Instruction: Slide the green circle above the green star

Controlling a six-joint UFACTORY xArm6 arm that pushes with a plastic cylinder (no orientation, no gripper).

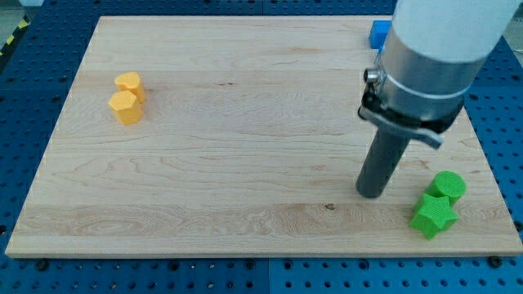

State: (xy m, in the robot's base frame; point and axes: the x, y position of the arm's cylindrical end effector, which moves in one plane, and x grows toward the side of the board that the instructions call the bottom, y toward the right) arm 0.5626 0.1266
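Observation:
The green circle (pixel 448 185) stands at the board's lower right, touching the green star (pixel 433 216) just below and slightly left of it. My tip (pixel 372 194) rests on the board to the left of both green blocks, apart from them, about level with the circle. The arm's large grey body hides most of the upper right of the board.
Two yellow blocks (pixel 127 98) sit together at the view's left. A blue block (pixel 377 33) shows partly at the top right, beside the arm; the other blue and red blocks there are hidden behind it. The board's right edge (pixel 490 175) runs close to the green blocks.

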